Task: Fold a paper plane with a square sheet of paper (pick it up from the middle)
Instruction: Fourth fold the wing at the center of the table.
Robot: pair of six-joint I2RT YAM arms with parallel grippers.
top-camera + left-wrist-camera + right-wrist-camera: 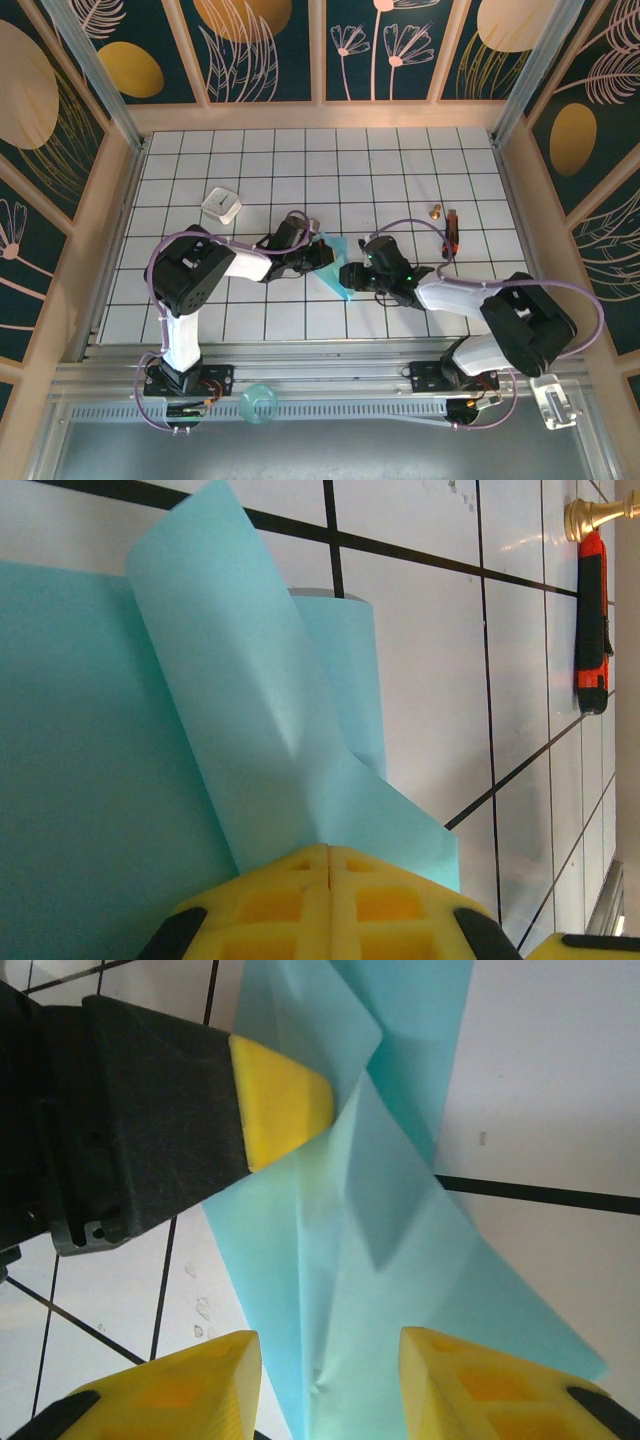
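Paper (338, 250), light blue and part-folded, lies near the middle of the table (400, 160), a bit toward the near edge, between the two grippers. At its left side the left gripper (328, 865) is clamped tight on a raised flap of the paper, while the right gripper (330, 1360) sits just over it with fingers apart, gripping nothing. White block (221, 205) sits toward the left edge, well apart.

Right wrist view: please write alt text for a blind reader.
The right tool, yellow fingers open, straddles a part-folded light-blue sheet of paper on a white gridded table; the left tool, shut, touches its upper-left edge.
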